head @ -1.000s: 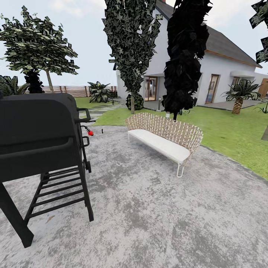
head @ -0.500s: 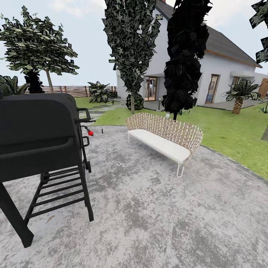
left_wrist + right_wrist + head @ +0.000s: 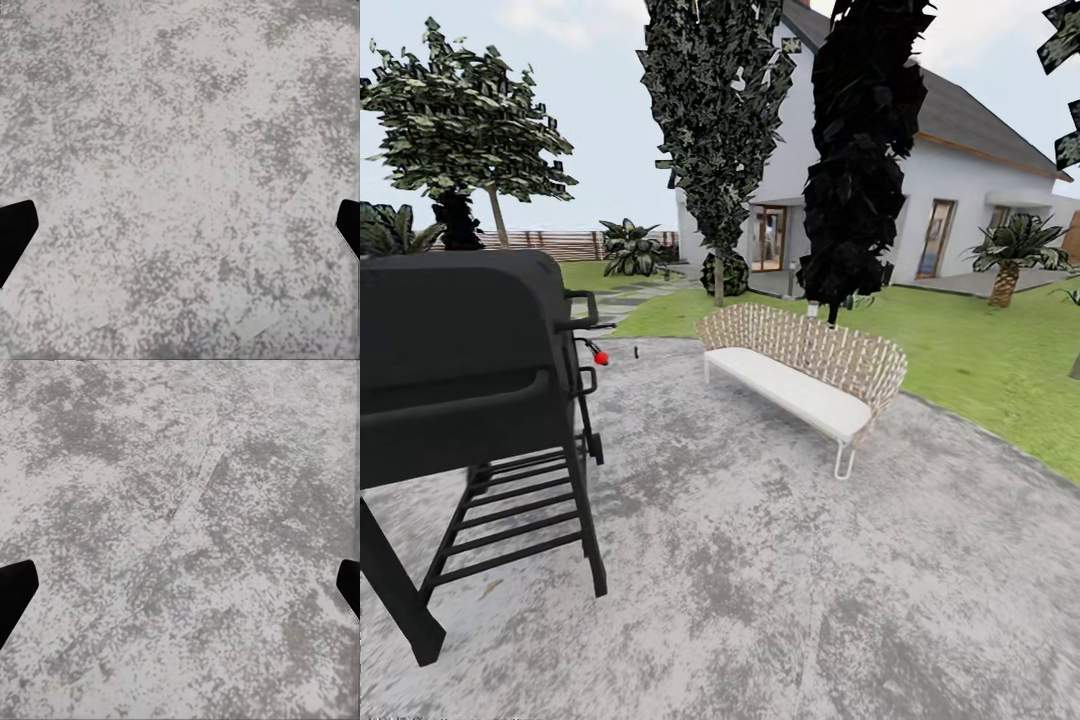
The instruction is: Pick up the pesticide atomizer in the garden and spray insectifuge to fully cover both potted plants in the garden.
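I am on the grey paved patio (image 3: 780,560) of the garden, with green lawn (image 3: 980,360) beyond it and a brown slatted fence (image 3: 550,242) far back. The two small potted plants and the atomizer are out of view. In the left wrist view my left gripper (image 3: 180,232) is open over bare paving, its dark fingertips (image 3: 15,234) at the picture's edges. In the right wrist view my right gripper (image 3: 180,592) is open too, with only paving between its fingertips (image 3: 15,591).
A black grill (image 3: 460,370) on a ladder-like stand stands close at my left, a small red knob (image 3: 601,357) at its side. A wicker bench (image 3: 805,375) with a white seat stands ahead. Tall dark trees (image 3: 715,130), a palm (image 3: 1010,250) and a white house (image 3: 950,200) lie behind.
The whole head view has shifted a little, so the camera has moved slightly. Nothing in the scene has moved by itself.
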You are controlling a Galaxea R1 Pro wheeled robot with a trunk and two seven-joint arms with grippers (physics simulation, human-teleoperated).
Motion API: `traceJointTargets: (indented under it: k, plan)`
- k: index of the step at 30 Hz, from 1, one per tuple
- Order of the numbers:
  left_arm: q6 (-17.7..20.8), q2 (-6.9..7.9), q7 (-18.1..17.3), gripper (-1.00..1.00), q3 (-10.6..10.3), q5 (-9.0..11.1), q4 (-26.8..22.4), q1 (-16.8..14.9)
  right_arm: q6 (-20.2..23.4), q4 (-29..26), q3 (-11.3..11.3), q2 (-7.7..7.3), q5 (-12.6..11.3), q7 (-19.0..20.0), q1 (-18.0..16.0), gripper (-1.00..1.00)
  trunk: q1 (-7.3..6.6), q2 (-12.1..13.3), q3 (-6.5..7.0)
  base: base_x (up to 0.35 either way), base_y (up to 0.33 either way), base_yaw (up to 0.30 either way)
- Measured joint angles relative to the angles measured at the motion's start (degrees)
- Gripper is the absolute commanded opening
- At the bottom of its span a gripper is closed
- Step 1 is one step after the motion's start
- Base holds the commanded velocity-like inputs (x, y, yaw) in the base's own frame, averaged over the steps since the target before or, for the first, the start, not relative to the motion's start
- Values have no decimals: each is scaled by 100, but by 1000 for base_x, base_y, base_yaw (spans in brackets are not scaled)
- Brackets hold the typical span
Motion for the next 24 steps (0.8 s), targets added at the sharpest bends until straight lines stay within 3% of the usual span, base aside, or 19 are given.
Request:
traceJointTargets:
  k: [13,24]
  plan:
    - [0,0,0,100,0,0,9,-3,0,2,-5,6,-8,-5,0,100,0,0,34,66,-261,255]
    - [-1,-4,0,100,0,7,-3,-10,0,-5,-13,-3,-8,1,1,100,1,0,41,112,-105,28]
